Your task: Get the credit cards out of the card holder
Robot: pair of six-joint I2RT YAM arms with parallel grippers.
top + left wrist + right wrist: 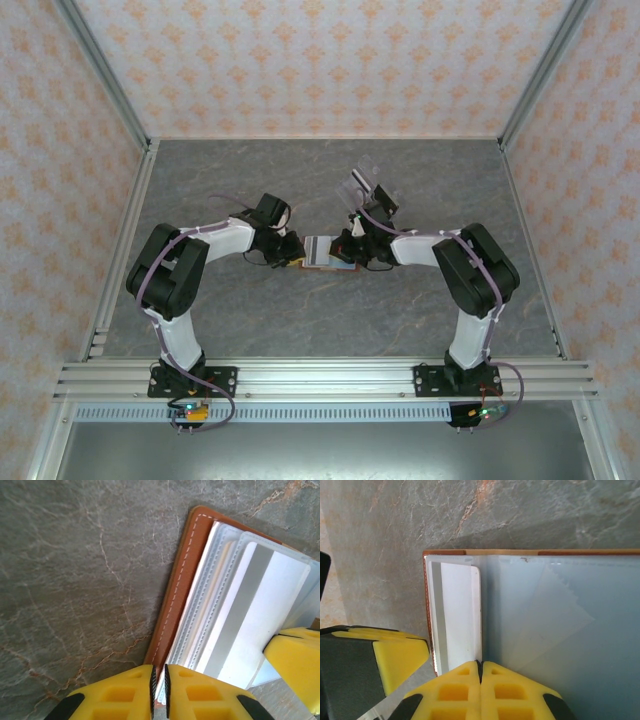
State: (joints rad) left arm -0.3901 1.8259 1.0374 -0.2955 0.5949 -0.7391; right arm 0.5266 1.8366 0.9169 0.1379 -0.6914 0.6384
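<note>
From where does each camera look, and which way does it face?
Top external: high behind the arms, facing down and forward onto the table; both arms and bases show, meeting at the card holder.
Left wrist: on the left arm, facing down along its jaws, pinched on the holder's brown edge.
Right wrist: on the right arm, facing down onto the open holder; its jaws are shut.
Shared: both wrist views show the holder and the other arm's yellow finger.

The card holder [322, 250] lay open on the worktop [330, 320], between the two arms. The left end effector [288, 250] sat at its left edge, the right end effector [348, 250] at its right side. Credit cards [270, 610] sat in the pockets nearest the left end effector. A plastic sleeve [362, 180] lay behind, farther back.
</note>
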